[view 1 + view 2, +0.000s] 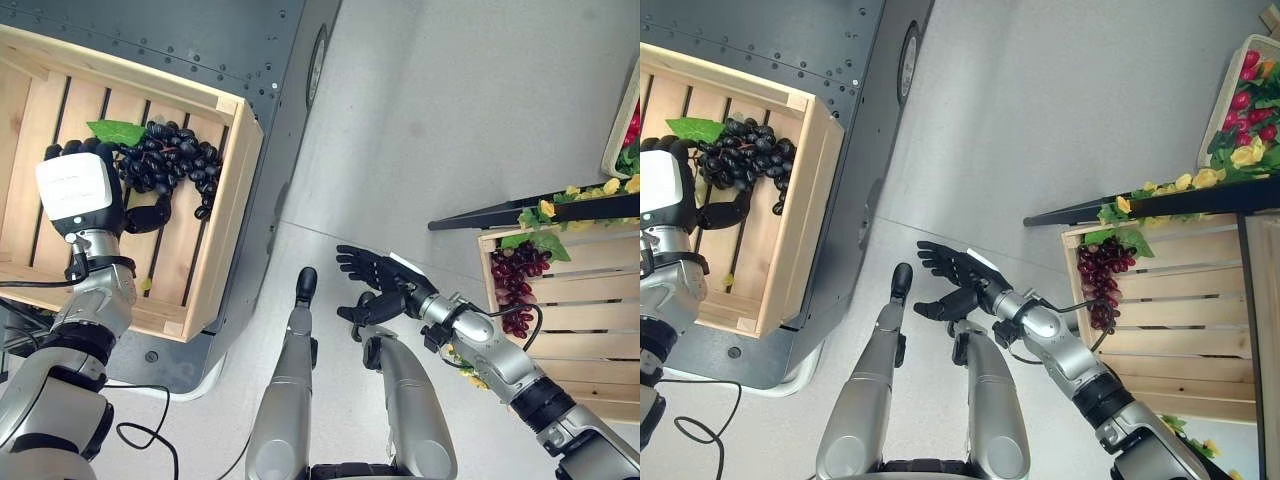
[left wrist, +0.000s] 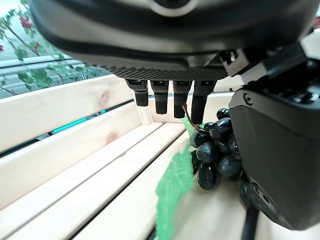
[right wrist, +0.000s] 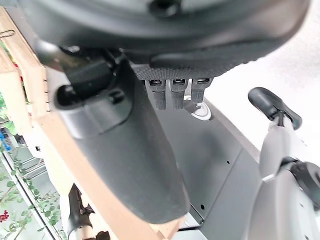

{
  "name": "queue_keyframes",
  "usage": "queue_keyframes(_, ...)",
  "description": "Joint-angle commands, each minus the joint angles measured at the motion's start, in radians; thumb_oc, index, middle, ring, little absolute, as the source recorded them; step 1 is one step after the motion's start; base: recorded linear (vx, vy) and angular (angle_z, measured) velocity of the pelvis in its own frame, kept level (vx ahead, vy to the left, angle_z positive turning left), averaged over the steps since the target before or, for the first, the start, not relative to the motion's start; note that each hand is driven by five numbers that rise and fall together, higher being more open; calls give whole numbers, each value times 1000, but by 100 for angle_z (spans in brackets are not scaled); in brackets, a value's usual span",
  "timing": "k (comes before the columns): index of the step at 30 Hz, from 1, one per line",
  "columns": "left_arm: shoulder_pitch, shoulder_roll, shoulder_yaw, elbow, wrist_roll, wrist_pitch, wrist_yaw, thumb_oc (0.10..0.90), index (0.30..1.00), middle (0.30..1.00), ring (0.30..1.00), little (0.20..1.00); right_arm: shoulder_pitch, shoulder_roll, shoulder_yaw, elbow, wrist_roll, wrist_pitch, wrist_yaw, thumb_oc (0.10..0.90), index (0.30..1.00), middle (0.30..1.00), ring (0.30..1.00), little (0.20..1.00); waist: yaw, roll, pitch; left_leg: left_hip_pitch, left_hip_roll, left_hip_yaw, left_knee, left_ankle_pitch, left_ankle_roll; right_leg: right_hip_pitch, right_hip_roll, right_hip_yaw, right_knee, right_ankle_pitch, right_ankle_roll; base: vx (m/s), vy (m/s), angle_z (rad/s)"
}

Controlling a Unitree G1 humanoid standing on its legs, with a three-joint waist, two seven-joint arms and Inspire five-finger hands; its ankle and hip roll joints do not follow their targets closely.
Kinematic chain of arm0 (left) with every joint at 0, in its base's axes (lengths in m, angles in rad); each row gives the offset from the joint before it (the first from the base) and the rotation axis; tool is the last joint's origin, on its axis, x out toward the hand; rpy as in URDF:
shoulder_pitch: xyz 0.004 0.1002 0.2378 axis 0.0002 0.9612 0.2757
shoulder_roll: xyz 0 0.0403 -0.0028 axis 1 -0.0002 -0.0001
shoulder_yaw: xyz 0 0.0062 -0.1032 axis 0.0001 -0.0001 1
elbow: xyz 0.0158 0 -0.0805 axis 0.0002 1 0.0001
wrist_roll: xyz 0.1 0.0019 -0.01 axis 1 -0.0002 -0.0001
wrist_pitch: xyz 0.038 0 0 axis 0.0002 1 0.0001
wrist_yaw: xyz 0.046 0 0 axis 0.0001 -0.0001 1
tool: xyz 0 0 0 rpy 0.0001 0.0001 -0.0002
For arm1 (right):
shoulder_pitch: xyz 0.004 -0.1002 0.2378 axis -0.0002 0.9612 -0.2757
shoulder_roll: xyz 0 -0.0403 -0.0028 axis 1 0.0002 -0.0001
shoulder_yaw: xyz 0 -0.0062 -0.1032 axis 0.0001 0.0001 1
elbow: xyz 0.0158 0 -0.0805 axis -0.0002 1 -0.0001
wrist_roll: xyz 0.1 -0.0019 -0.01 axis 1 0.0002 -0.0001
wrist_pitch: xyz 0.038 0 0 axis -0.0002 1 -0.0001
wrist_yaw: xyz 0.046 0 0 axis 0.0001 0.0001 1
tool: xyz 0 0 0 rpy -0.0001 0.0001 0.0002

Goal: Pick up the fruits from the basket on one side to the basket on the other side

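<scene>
One bunch of black grapes [image 1: 165, 160] lies in the left crate [image 1: 225, 230], beneath the left hand [image 1: 85, 180], whose straight fingers look ready to grasp; the right hand [image 1: 375, 285] hangs open, empty.

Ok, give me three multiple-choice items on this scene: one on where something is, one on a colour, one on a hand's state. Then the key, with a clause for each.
1. Where does the black grape bunch lie?
A. On the floor between the crates
B. In the wooden crate on the robot's left
C. In the right hand's palm

2. What colour are the grapes at the wooden crate on the robot's right?
A. Dark red
B. Green
C. Black

3. How is the right hand now?
A. Curled round a bunch of grapes
B. Pressed flat on a crate slat
C. Open and holding nothing, over the floor

Key: 1 B, the bunch rests on the slats of the left crate, beside the left hand. 2 A, that bunch is dark red under a green leaf. 3 C, its fingers are spread with nothing between them, apart from both crates.
</scene>
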Motion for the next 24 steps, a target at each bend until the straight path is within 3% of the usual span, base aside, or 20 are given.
queue_keyframes(1, -110, 89, 45, 18, 27, 79, 125, 800, 900, 900, 900, 900, 33, 27, 13, -117, 16, -67, -11, 800, 900, 900, 900, 900, 3, -9, -12, 8, -41, 69, 119, -167, 28, 36, 58, 4, -38, 41, 9, 8, -36, 0)
queue_keyframes(8, -180, 99, 44, 52, -40, 145, 195, 800, 900, 900, 900, 900, 26, 55, 38, -115, 37, -80, -36, 800, 900, 900, 900, 900, 4, -32, -12, 5, -37, 64, 132, -182, 30, 45, 65, 1, -42, 40, 9, 7, -49, 1)
queue_keyframes(14, -204, 96, 26, 34, 54, 147, 162, 800, 900, 900, 900, 900, 20, 79, 40, -109, 80, -68, -23, 800, 900, 900, 900, 900, 6, -39, -12, 9, -36, 62, 122, -179, 29, 56, 67, 1, -65, 52, 14, 2, -6, 0)
queue_keyframes(21, -226, 125, -33, 32, 117, 27, 39, 800, 900, 900, 900, 900, 37, 70, 31, -103, 63, -71, -6, 800, 900, 900, 900, 900, -4, -34, -12, 5, -37, 72, 130, -187, 34, 49, 70, 11, -66, 57, 16, 1, 5, 0)
queue_keyframes(24, -208, 130, -48, 3, 133, 4, 10, 800, 900, 900, 900, 900, 48, 55, 17, -104, 62, -71, 2, 800, 900, 900, 900, 900, -6, -22, -12, 3, -41, 77, 132, -185, 36, 45, 68, 12, -63, 58, 16, 8, 29, -1)
